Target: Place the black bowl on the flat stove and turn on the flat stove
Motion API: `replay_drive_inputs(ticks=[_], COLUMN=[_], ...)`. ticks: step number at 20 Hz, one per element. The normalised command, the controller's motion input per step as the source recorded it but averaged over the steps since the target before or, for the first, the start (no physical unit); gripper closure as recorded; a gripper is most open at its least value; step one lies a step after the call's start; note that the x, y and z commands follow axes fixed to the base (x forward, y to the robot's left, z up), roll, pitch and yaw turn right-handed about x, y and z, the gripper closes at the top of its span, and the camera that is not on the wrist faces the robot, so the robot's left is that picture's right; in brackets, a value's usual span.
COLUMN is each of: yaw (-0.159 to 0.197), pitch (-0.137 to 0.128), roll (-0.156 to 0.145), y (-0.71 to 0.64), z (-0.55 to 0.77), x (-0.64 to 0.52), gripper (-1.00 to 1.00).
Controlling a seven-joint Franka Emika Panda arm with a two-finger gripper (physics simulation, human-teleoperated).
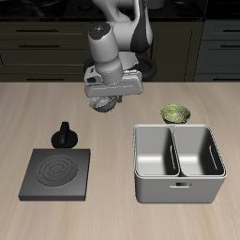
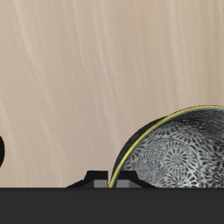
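Note:
My gripper (image 1: 105, 99) hangs over the back of the table and is shut on the rim of the black bowl (image 1: 107, 102), holding it a little above the wood. In the wrist view the bowl (image 2: 179, 153) shows its grey speckled glossy inside right beside one of my fingers (image 2: 122, 178). The flat stove (image 1: 56, 174), a black square plate with pale rings, lies near the table's front edge, well forward of the gripper. Its black round knob (image 1: 64, 137) stands at the stove's back edge. Nothing lies on the stove.
A grey two-compartment metal tray (image 1: 178, 178) stands near the front edge beside the stove. A green-yellow patterned bowl (image 1: 175, 113) sits just behind the tray. Dark cabinets line the back.

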Motion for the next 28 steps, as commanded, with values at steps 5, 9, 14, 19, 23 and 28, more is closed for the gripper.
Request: replay_drive_inputs(ticks=[5, 9, 14, 19, 23, 28], yaw=[0.045, 0.021, 0.003, -0.011, 0.066, 0.023], pitch=[-0.081, -0.056, -0.086, -0.050, 0.014, -0.007], roll=[-0.051, -0.039, -0.042, 0.028, -0.021, -0.001], y=[-0.22, -0.16, -0.20, -0.04, -0.08, -0.09], z=[0.54, 0.38, 0.69, 0.28, -0.02, 0.12], x=[-0.08, -0.08, -0.07, -0.10, 0.15, 0.24], gripper=[1.00, 1.00, 1.00, 1.00, 1.00, 1.00])
